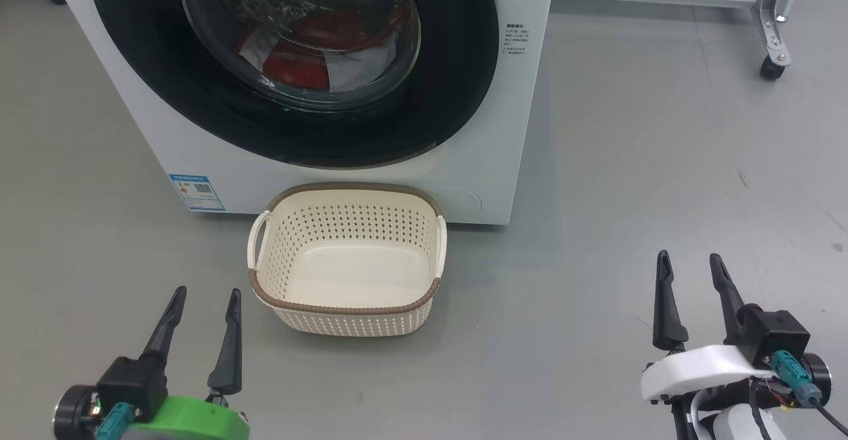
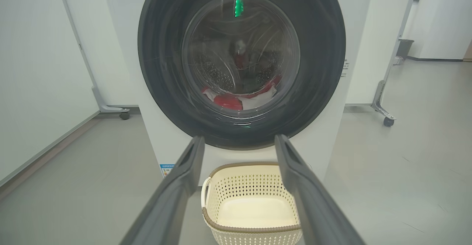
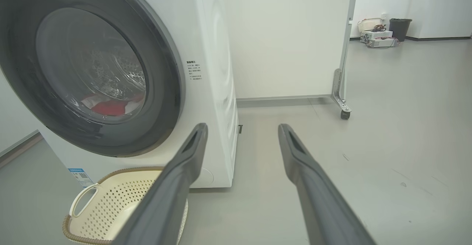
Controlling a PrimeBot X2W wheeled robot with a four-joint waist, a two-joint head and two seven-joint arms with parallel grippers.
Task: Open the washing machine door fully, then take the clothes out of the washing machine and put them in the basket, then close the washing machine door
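At the lower left of the head view, the left gripper [image 1: 207,291] is over the grey floor [image 1: 629,162], its two dark fingers spread apart and holding nothing. Ahead stands the washing machine [image 1: 510,128]. The washing machine door [image 1: 457,62] is shut, and the clothes [image 1: 298,62], red and white, lie behind its glass. Just in front of the machine, the basket [image 1: 344,310] stands upright on the floor. At the lower right, the right gripper [image 1: 689,258] also has its fingers spread and grips nothing.
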